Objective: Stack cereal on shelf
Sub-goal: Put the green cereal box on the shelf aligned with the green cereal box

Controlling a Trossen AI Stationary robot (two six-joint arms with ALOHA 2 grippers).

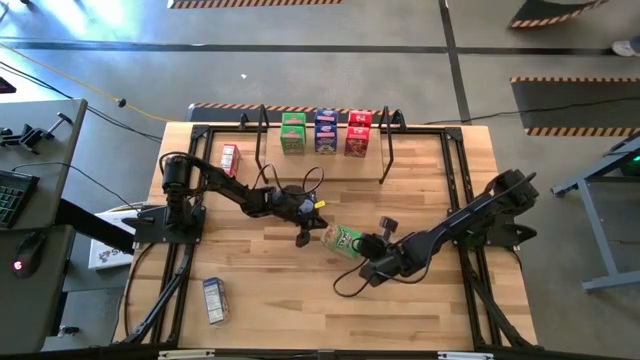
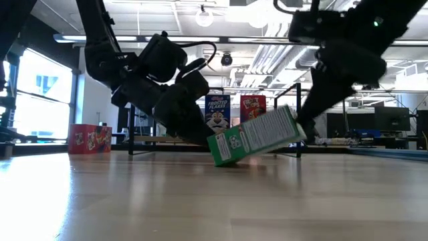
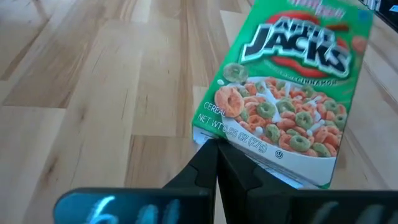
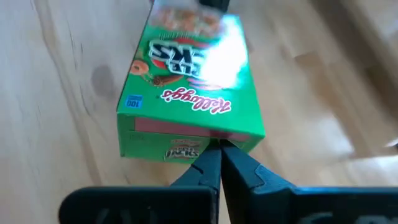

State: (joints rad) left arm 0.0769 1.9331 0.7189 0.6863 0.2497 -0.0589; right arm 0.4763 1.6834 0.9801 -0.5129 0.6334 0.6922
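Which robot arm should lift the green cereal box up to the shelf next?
Probably the right. The right gripper meets the top end of the green Apple Jacks box, which tilts off the table in the low view. The left gripper only touches its bottom corner, fingers shut. The shelf lies behind both.

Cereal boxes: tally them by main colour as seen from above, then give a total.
Green: 2, one on the shelf and the Apple Jacks box between the grippers.
Blue: 1.
Red: 2.
Mostly white and blue: 1.
Total: 6.
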